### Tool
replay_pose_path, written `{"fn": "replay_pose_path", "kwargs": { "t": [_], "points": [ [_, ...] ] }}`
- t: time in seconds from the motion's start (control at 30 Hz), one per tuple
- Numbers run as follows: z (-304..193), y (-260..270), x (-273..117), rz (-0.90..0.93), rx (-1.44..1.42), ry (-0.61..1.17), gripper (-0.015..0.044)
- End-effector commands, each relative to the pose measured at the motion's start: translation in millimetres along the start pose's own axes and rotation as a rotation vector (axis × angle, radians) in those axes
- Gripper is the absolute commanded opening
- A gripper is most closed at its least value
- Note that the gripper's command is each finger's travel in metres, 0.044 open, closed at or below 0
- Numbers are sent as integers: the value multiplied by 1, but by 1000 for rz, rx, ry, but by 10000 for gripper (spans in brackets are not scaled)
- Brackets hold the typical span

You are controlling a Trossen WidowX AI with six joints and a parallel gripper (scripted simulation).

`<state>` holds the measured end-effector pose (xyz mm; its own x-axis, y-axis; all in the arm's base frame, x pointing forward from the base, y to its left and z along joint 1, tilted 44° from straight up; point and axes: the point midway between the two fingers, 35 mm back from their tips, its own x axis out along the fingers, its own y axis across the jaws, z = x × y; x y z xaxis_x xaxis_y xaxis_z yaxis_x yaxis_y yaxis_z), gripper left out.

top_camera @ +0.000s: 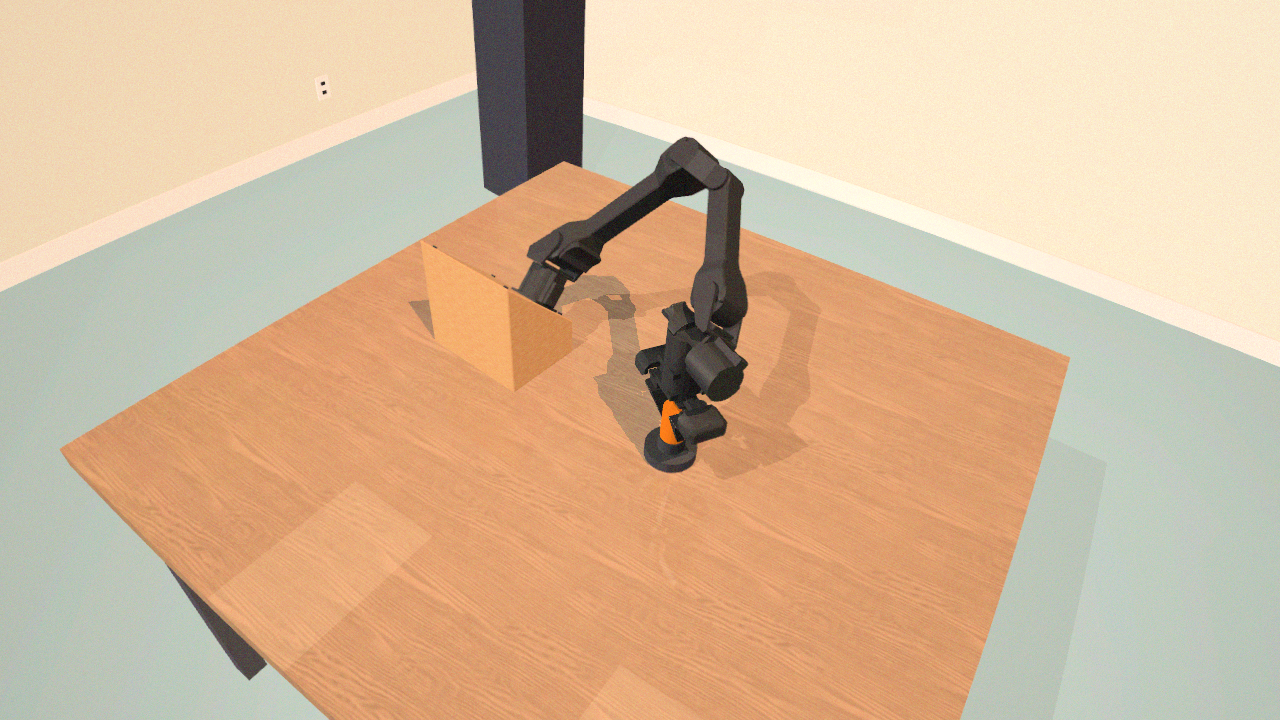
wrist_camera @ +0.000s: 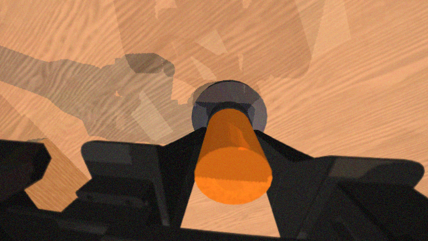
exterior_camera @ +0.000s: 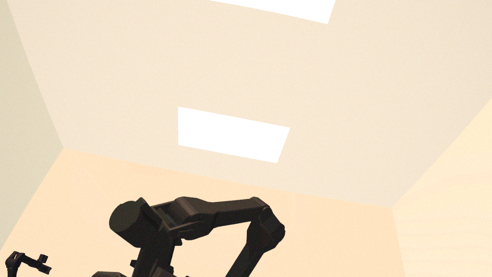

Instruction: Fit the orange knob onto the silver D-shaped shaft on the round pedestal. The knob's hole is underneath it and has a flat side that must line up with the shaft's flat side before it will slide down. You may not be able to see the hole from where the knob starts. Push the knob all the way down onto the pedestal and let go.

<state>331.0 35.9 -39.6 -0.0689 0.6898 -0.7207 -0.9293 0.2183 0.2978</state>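
Observation:
The orange knob (top_camera: 669,424) (wrist_camera: 234,164) is upright between the fingers of my gripper (top_camera: 673,426) (wrist_camera: 229,133), which is shut on its sides. The dark round pedestal (top_camera: 669,460) (wrist_camera: 231,90) stands on the table directly under the knob. The knob's lower end is at the pedestal's raised collar in the top view, with no gap that I can make out. No silver shaft shows in any view, and the knob's underside and hole are hidden. Whether the knob is fully down, I cannot tell. The exterior view does not show the knob or pedestal.
A tan wooden box (top_camera: 469,313) stands on the wooden table (top_camera: 501,537) by the arm's base, left of the pedestal in the top view. A dark column (top_camera: 528,89) rises behind the table. The arm arches above the table behind the pedestal.

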Motion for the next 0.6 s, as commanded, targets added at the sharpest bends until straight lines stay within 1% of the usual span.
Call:
{"fn": "replay_pose_path", "kwargs": {
  "t": [0.0, 0.47, 0.5, 0.57],
  "points": [
    [0, 0, -1, 0, 1, 0, 53],
    [0, 0, -1, 0, 1, 0, 420],
    [0, 0, -1, 0, 1, 0, 440],
    [0, 0, -1, 0, 1, 0, 440]
  ]
}}
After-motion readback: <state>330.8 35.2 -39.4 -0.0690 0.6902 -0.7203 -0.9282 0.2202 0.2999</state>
